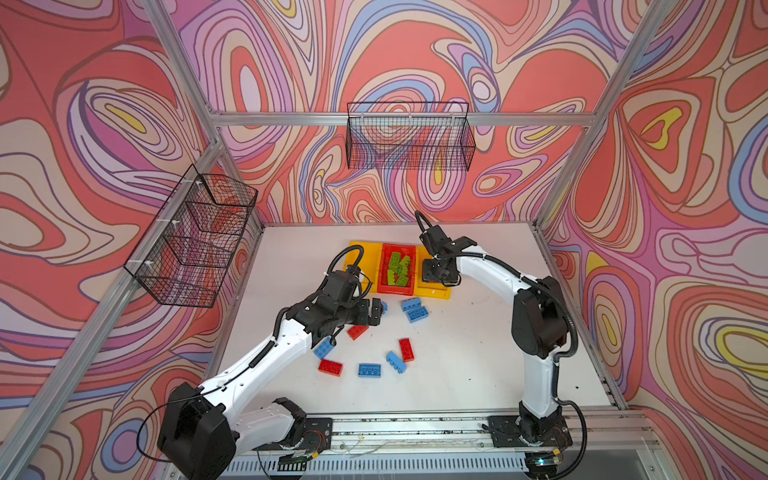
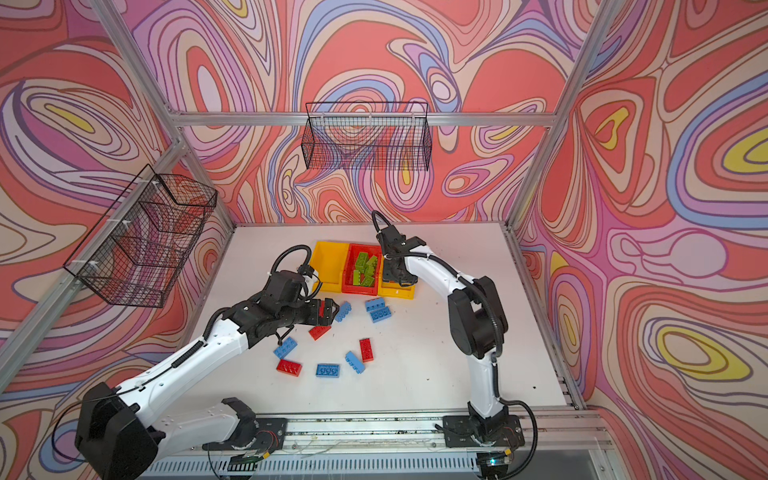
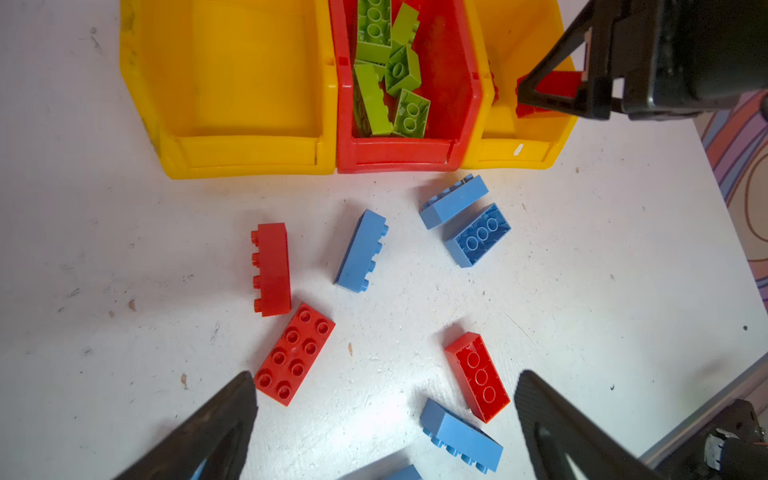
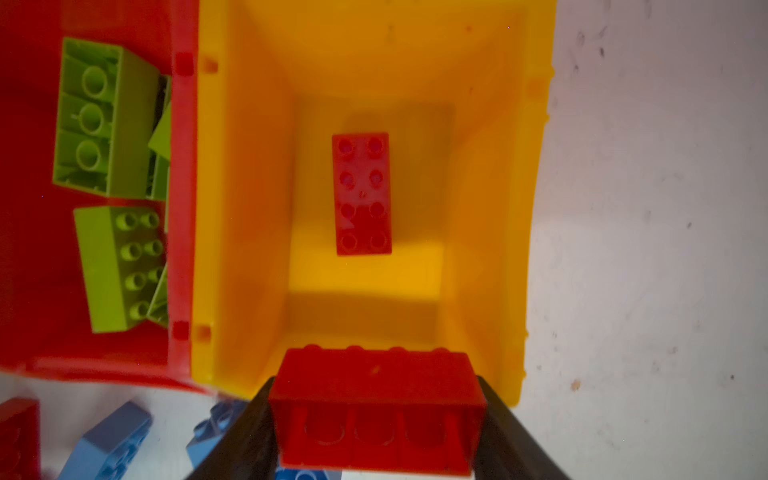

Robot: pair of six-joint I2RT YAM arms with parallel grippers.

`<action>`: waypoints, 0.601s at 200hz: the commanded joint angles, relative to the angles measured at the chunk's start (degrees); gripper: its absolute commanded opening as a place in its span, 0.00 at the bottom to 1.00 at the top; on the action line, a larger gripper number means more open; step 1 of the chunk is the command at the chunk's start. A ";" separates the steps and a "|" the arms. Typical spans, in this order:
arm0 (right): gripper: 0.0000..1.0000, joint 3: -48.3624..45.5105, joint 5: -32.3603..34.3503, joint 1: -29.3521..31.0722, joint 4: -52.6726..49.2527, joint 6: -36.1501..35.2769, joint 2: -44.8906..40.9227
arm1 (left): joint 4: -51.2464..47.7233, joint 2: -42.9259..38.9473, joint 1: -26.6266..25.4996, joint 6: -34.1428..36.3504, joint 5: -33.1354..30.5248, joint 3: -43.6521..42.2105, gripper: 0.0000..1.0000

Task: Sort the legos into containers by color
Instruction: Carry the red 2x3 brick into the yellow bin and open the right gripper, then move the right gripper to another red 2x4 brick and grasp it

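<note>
My right tool (image 4: 376,384) is clamped on the held brick (image 4: 374,432), a red one, with a finger against each end and its hollow underside facing the wrist camera. It hangs over the near part of the right bin (image 4: 490,208), above the rim. On that bin's floor lies the bin brick (image 4: 361,193), also red and studs up, farther in than the tool and well apart from it. My left tool (image 3: 385,380) is spread wide and grips nothing. It hovers over the loose bricks on the counter (image 3: 582,291), on the near side of the bins.

In both top views my right arm covers most of the right bin, so I see neither of its two red bricks there. My left arm hides part of the left bin (image 1: 353,253). From above, the left tool also hides most of one loose red brick. The held brick is blurred in the right wrist view.

There are three bins in a row: yellow, the red bin (image 3: 395,158), then yellow. Loose on the counter I count six blue bricks (image 1: 369,370) and four red bricks (image 3: 295,353). The green bricks (image 3: 372,99) are piled in the red bin. I make out at least five and can't be sure of more.
</note>
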 commanded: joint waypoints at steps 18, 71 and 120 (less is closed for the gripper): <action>0.55 9.10 -0.01 -1.85 -2.19 -4.56 6.32 | -4.57 -3.77 0.73 1.32 -4.40 -0.51 1.00; 0.83 12.70 -0.54 -1.91 -4.67 -4.05 6.63 | -5.37 -3.46 2.49 2.68 -4.78 0.32 1.00; 0.80 0.89 -2.16 1.42 -4.34 -0.67 -4.64 | -1.52 -0.21 3.05 2.93 -1.72 -0.14 1.00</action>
